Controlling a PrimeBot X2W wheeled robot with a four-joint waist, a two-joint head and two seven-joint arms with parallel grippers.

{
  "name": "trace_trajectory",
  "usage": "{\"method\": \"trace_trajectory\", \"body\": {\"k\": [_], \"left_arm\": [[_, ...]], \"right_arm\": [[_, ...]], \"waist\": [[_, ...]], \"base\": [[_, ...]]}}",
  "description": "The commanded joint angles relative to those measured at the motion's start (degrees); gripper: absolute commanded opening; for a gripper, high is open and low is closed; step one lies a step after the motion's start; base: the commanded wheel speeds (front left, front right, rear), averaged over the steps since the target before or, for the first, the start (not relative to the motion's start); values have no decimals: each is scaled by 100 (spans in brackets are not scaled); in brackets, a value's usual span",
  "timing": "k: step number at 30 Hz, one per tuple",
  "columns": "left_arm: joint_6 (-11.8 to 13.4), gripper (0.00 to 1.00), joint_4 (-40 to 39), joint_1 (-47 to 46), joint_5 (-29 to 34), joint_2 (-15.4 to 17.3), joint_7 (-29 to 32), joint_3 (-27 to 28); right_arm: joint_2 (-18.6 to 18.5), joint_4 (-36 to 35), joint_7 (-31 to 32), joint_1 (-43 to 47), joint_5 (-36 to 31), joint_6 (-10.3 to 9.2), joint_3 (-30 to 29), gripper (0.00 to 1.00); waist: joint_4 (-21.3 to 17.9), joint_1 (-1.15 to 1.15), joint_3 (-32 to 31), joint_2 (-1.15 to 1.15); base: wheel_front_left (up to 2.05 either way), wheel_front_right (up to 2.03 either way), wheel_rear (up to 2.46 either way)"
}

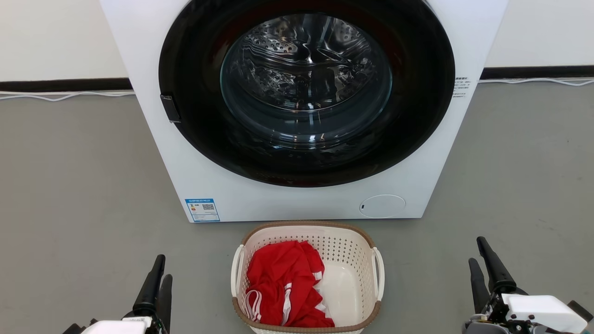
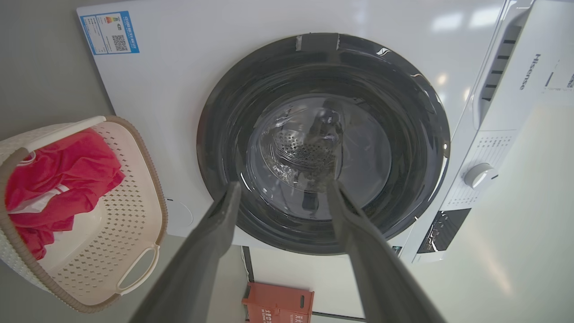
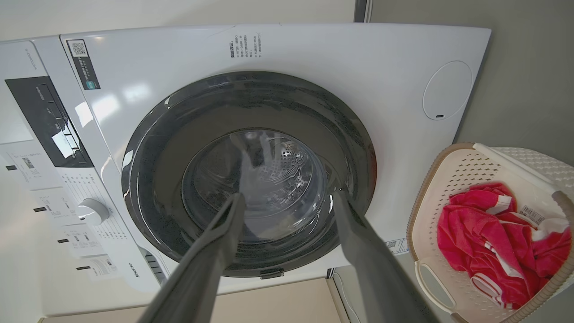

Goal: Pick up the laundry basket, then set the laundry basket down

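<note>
Logged basket [image 1: 343, 246] bottom centre of head view, before washer [image 1: 301, 204], red cloth [image 1: 278, 278] inside. Saw left gripper [image 1: 164, 267] lower left, right gripper [image 1: 476, 250] lower right, both spread, empty. Left wrist view: dial [image 2: 479, 175] mid-right, crate [image 2: 278, 305] at bottom.

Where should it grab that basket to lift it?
Likely by its side handles: the left gripper on the left handle, the right gripper on the right handle, each coming from outside. The basket stands upright between them, and each loop leaves a gap for a finger.
</note>
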Motion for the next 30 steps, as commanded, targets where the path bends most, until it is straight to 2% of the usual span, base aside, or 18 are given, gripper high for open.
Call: {"method": "trace_trajectory", "body": {"k": [1, 21, 30], "left_arm": [[-12, 100, -194, -240, 68, 36, -29, 15], [-18, 100, -504, -303, 744, 53, -350, -39], [-22, 100, -699, -315, 1544, 120, -519, -144]], "right_arm": [[-79, -182, -58, -209, -70, 10, 27, 100], [-157, -503, -392, -295, -737, 17, 301, 100], [-232, -661, -561, -328, -1275, 20, 528, 100]], "waist": [[0, -1, 1, 0], [-19, -2, 7, 0], [-44, -2, 13, 0]], "base": [[0, 0, 0], [0, 0, 0], [0, 0, 0]]}}
